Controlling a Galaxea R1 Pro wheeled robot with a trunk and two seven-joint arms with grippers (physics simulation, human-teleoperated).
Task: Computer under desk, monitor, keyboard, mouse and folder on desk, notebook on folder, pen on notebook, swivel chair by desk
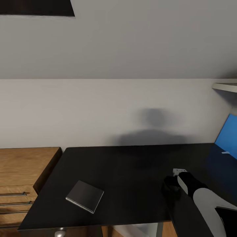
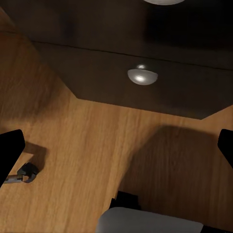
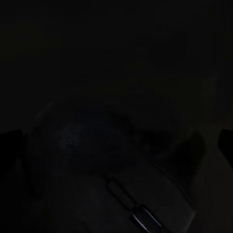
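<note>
Home bedroom work corner, black desk [image 1: 131,184] against a plain white wall, light wooden drawer unit [image 1: 23,177] beside it, wood floor [image 2: 82,160].

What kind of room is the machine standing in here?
Probably a home study corner or bedroom workspace: a black desk against a plain wall, a small dark notebook lying on it, and a wooden drawer unit beside it on a wood floor.

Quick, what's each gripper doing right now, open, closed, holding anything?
Left gripper: open, holding nothing.
Right gripper: over the desk; state cannot be told.
</note>
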